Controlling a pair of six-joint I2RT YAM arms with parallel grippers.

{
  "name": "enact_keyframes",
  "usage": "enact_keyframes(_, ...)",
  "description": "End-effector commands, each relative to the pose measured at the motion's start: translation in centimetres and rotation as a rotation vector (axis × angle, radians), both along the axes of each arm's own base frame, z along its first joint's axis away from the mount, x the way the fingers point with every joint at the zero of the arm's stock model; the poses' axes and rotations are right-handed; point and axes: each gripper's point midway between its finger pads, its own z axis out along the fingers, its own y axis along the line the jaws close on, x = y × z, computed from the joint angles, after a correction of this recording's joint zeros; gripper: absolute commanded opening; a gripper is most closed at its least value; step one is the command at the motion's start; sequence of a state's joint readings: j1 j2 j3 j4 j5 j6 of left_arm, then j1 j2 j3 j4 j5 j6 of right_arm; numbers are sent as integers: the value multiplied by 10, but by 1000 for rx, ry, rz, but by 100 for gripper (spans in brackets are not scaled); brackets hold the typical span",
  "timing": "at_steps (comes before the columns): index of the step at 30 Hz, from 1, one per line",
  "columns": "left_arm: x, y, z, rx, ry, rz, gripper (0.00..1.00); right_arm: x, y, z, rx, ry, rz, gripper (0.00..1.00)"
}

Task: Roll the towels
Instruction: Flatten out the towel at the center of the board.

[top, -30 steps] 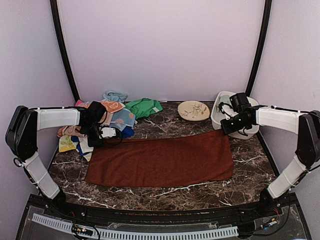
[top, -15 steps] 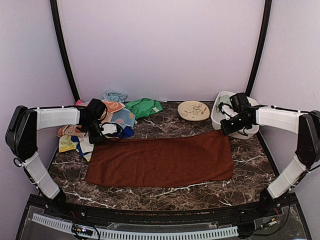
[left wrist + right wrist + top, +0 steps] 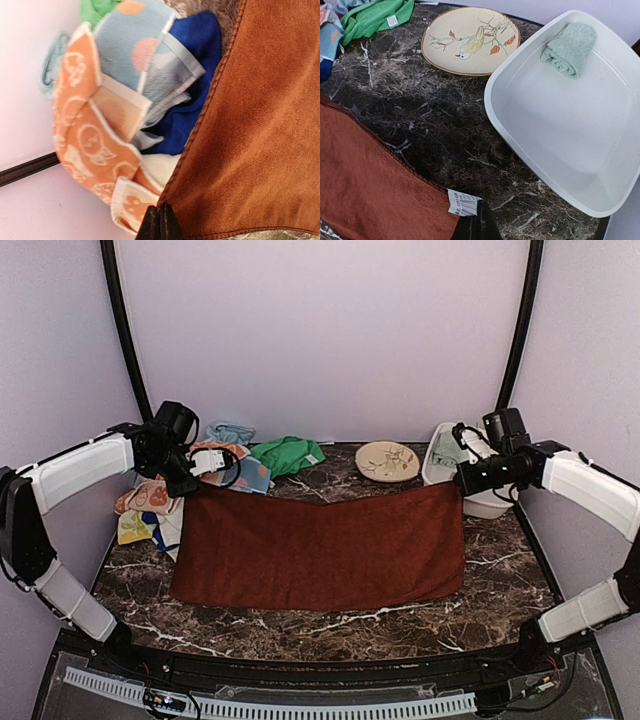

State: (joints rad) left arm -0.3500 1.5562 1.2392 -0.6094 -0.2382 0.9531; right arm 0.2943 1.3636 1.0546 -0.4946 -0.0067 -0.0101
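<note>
Right, both arms have the maroon towel by its far corners. The left gripper sits at the far left corner. In the left wrist view its jaws are closed right down on the stitched hem, with cloth pinched between the 2 tips. The right gripper has the far right corner. From the right wrist camera I see its jaws closed on the cloth just beside the white label sewn into that corner.

The towel is spread wide across the middle of the surface. Its far edge is strung between the 2 grippers and dips a little in the middle, while its near edge lies flat on the marble.

At the far left there is a heap of other towels just beyond the left gripper. It includes an orange patterned towel, a pale blue dotted towel and a dark blue towel that touches the maroon hem. A green towel lies to the right of that heap, against the far wall.

On the far right a plate painted with a bird rests on the surface. Just beside it stands a white basin. A rolled mint towel lies inside the basin against its far wall.
</note>
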Motion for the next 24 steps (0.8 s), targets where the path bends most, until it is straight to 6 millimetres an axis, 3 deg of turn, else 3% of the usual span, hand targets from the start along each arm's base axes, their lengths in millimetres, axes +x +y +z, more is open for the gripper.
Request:
enact_keyframes(1,-26,8,59,-64,-57,32,0,-22,-4,46,47,-60,-1,0)
enact_keyframes(9,-90,15,115,-182,-65,33,0,-75,-15,96,103,-100,-8,0)
enact_keyframes(12,-113,18,143,-224,-91,31,0,-97,-23,123,124,-142,-24,0)
enact_keyframes(18,-154,24,196,-318,-155,22,0,-137,-37,152,144,-169,-47,0)
enact_keyframes(24,-193,21,214,-391,-106,-12,0,-168,-46,182,192,-226,-64,0)
